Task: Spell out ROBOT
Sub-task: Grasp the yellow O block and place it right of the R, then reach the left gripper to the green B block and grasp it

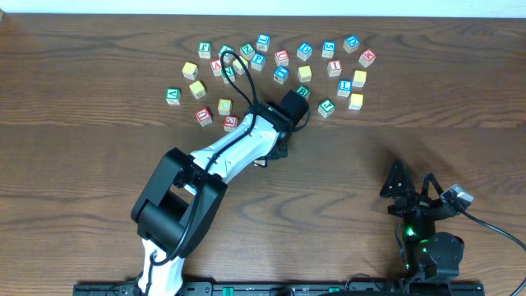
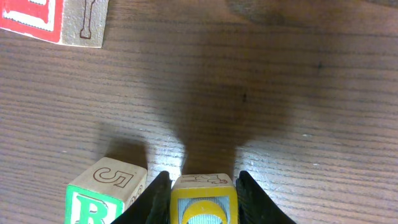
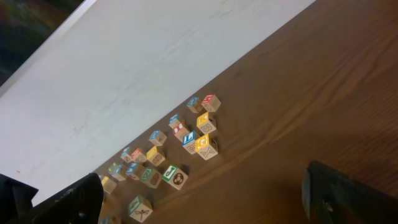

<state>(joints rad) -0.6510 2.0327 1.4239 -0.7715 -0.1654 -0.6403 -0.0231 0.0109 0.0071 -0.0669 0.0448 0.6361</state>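
A yellow-faced cube sits on the table between the two black fingers of my left gripper, which is shut on it. Just to its left stands the green-bordered R cube, apart from the fingers. In the overhead view my left gripper is at mid-table, just below the scatter of letter cubes. Low at the right, my right gripper hangs open with nothing in it. Its fingers frame the bottom of the right wrist view. The other letters are too small to read.
A red-faced cube lies ahead of the left gripper. The loose cubes spread in a band near the table's far edge, below a white wall. Bare wood lies between the two arms.
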